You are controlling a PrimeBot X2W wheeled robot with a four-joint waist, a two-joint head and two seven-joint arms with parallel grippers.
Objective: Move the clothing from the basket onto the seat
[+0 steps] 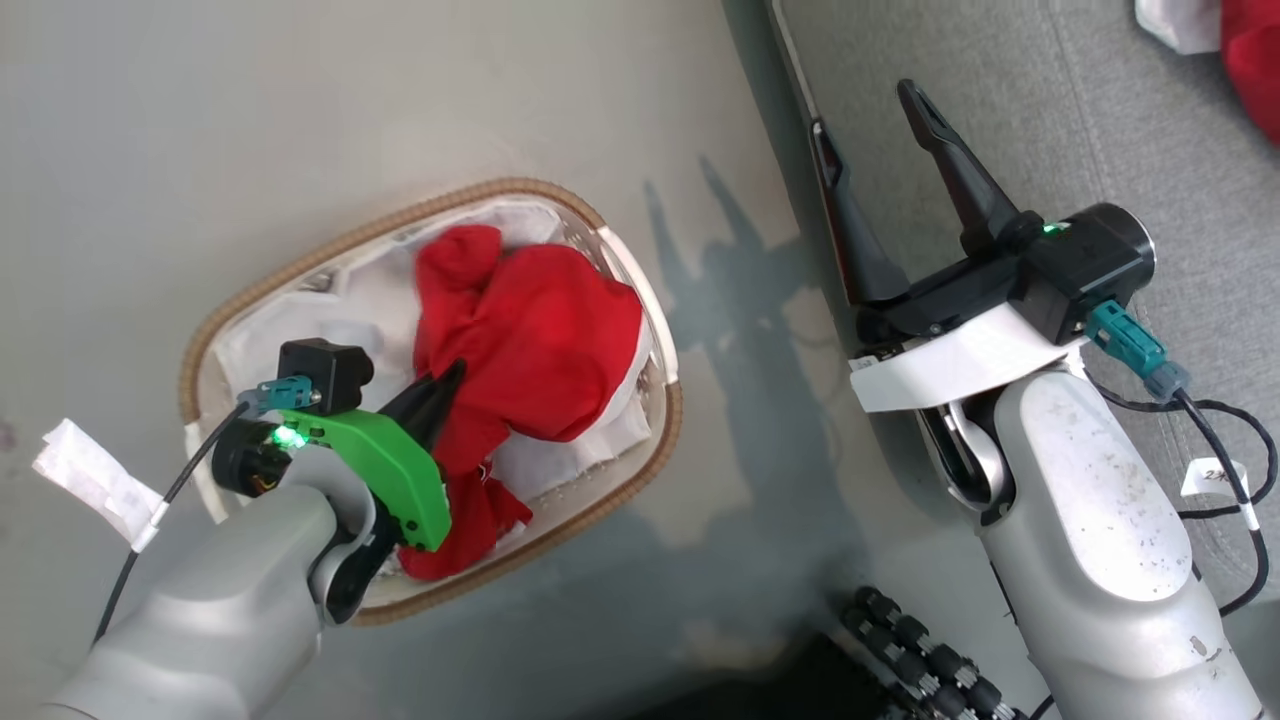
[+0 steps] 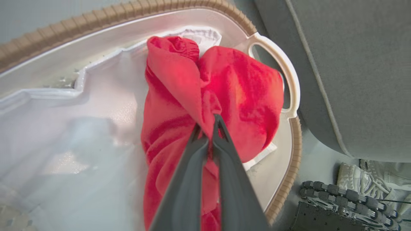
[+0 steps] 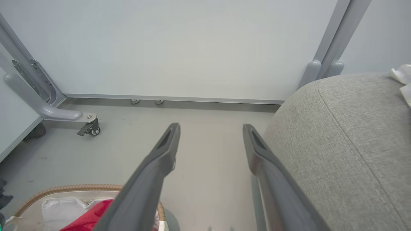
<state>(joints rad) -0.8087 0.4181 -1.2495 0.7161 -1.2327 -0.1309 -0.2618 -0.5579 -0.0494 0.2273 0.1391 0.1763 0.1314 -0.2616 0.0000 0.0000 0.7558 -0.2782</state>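
The clothing (image 1: 530,330) lies bunched in the basket (image 1: 300,262) on the floor, left of the seat (image 1: 1050,130). It looks soft, light and limp, and will likely drape. The left gripper (image 2: 207,123) jaws pinch a middle fold, a fair hold. The right gripper (image 1: 862,108) jaws are wide and empty.

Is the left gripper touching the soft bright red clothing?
Touching. The left wrist view shows the left gripper shut, pinching a fold of the soft bright red clothing.
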